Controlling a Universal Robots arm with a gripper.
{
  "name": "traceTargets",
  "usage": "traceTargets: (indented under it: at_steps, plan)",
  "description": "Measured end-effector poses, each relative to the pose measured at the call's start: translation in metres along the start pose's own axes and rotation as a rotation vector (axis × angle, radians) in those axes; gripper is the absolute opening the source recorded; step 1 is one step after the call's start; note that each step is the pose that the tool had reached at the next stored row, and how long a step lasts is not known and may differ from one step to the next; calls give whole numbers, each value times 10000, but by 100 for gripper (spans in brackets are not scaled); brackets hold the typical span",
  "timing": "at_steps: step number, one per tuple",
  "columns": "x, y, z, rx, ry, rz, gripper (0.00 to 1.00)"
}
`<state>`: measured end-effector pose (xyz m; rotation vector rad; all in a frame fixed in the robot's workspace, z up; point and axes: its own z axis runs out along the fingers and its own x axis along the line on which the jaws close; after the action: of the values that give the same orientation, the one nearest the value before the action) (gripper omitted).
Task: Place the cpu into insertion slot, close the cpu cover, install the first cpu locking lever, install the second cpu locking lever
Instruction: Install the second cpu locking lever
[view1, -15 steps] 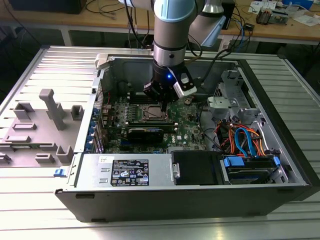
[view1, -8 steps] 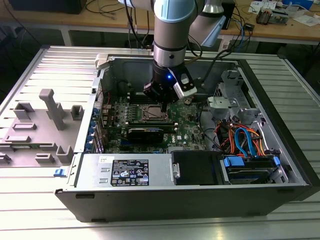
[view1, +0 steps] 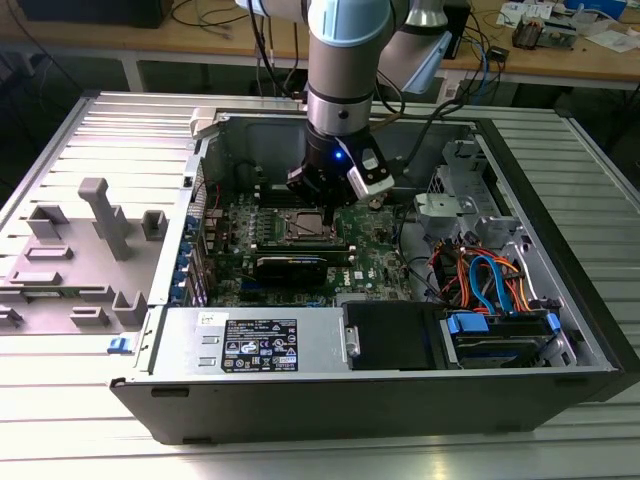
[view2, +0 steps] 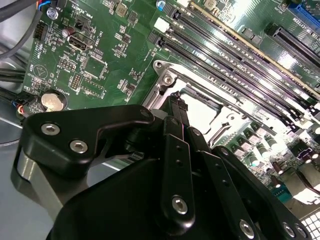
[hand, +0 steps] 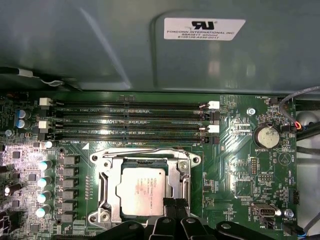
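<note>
The cpu (hand: 140, 192) lies flat in the insertion slot (view1: 300, 228) on the green board, its dull silver top facing up. The cpu cover (hand: 177, 175), a silver frame, lies down around it with the chip showing through its window. A thin metal lever (hand: 150, 150) runs along the frame's side nearest the memory slots. My gripper (hand: 173, 205) hangs low over the socket's edge, its black fingers (view2: 176, 107) pressed together with nothing between them. In the exterior view the gripper (view1: 325, 205) stands straight down inside the open computer case.
Long black memory slots (hand: 130, 120) run beside the socket, with a coin battery (hand: 265, 136) further off. The case wall (hand: 100, 45) rises behind the board. A power supply (view1: 260, 340), drive bays and coloured cables (view1: 490, 280) crowd the case. A grey fixture (view1: 90, 250) sits outside.
</note>
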<state>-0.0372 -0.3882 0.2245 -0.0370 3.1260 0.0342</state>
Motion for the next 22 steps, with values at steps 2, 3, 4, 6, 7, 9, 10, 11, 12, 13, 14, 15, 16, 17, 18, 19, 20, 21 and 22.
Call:
traceTargets:
  at_steps: [2,3,4,6,7,9,10,11,12,13,14,15,16,17,18,19,20,21,22]
  plan:
    - [0,-1,0,0,0,-1,11]
    - [0,-3,0,0,0,0,11]
    - [0,-6,0,0,0,0,11]
    - [0,-6,0,0,0,0,11]
    - [0,-6,0,0,0,0,11]
    - [0,-7,0,0,0,-1,11]
    - [0,-10,0,1,0,-1,11]
    - [0,-14,-1,1,1,-2,11]
    - [0,-19,-1,0,0,-3,11]
    - [0,-27,-1,0,0,-2,11]
    - [1,-33,-1,0,0,1,11]
    - [1,-38,-1,-1,0,0,11]
    - [0,-51,-1,0,0,-2,11]
    - [1,-67,-1,-1,0,-1,11]
    - [2,-77,-3,1,1,-1,11]
    - [2,-77,-7,1,1,1,11]
    - [2,-79,-13,0,1,0,11]
    - [1,-79,-32,1,0,-1,11]
    - [1,-78,-43,0,0,-1,11]
